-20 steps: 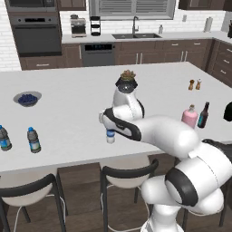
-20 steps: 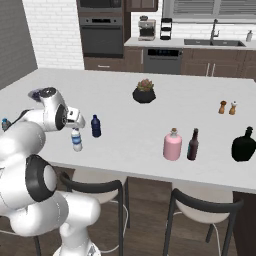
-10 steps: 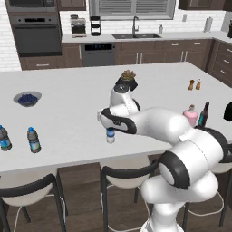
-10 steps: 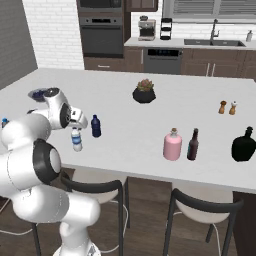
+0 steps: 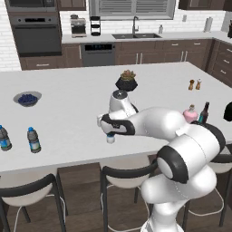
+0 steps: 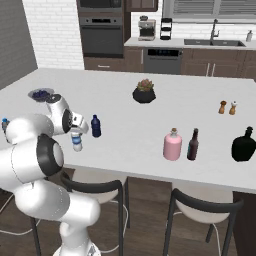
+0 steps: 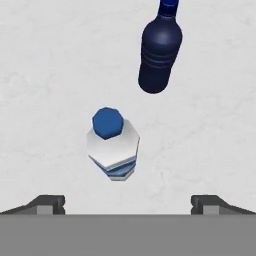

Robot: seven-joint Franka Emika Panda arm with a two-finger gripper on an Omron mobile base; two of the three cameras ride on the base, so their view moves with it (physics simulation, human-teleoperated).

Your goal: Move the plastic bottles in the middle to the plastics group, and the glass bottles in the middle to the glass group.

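Lowered since before, the wide-open gripper (image 7: pixel 128 202) hangs seemingly just above the clear bottle (image 7: pixel 113 145).

clear bottle (image 7: pixel 113 150) blue-capped, blue-striped label; navy bottle (image 7: pixel 159 52) solid dark; pink bottle (image 6: pixel 172 145); white counter (image 6: pixel 130 125).

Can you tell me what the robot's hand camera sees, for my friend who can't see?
Looking straight down, a small clear bottle with a blue cap stands on the white counter just ahead of the open gripper tips. A dark navy bottle stands just beyond it.
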